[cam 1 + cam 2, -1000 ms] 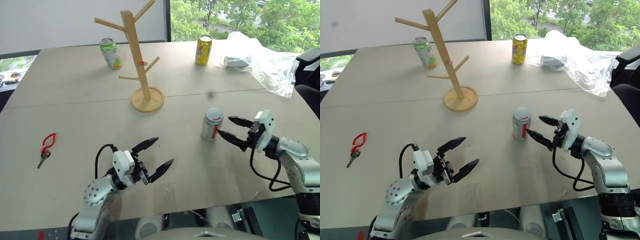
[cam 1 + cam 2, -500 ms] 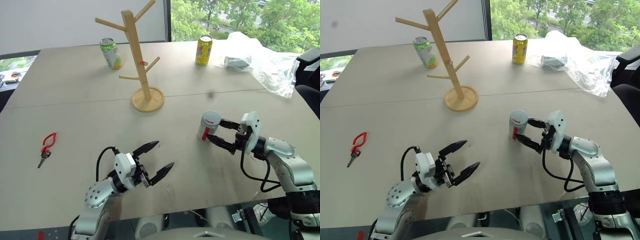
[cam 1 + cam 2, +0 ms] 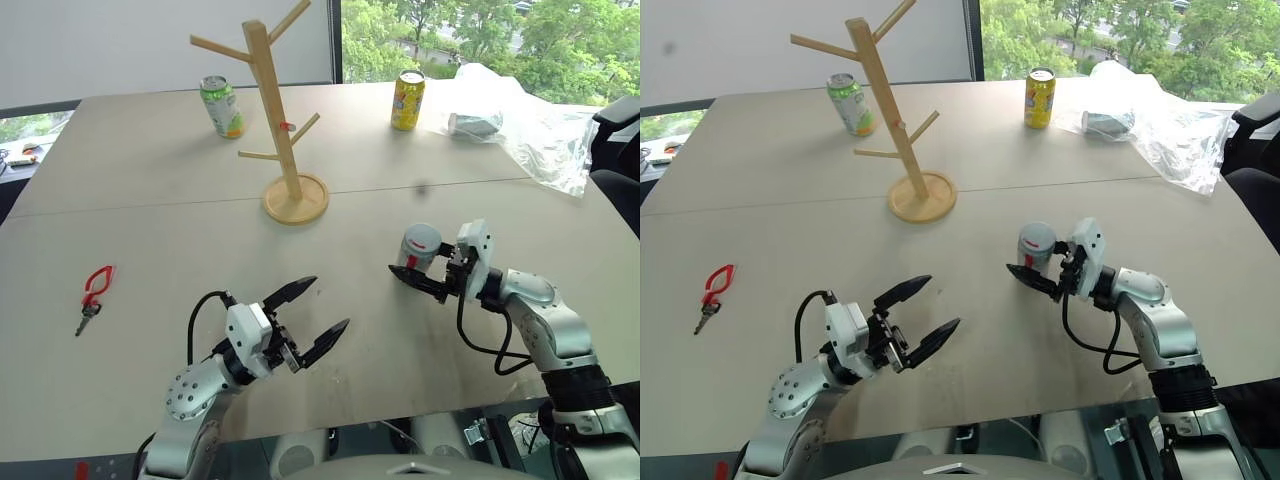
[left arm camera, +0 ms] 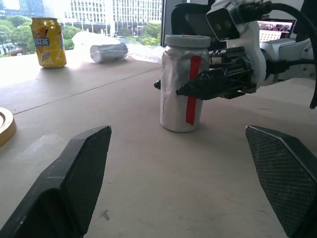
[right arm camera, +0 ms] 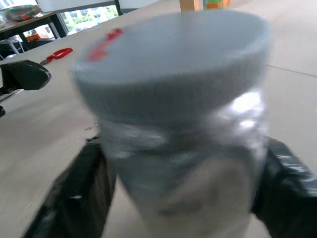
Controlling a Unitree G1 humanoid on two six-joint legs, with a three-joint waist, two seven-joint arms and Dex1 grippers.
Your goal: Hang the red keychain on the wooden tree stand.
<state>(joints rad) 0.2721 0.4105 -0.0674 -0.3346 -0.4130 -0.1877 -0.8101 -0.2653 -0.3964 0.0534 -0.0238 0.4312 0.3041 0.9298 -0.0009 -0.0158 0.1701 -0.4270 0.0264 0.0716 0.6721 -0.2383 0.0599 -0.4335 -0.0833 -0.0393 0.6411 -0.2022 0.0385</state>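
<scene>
No text, label or number can be read anywhere except on the yellow can.

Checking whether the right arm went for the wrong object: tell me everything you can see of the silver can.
The silver can is a dented, shiny metal can with a pale grey lid and a red strip down its side. It stands upright on the table, in front of the wooden tree stand. The right gripper is closing around its body, one black finger on each side. The red keychain lies far off, untouched.
</scene>
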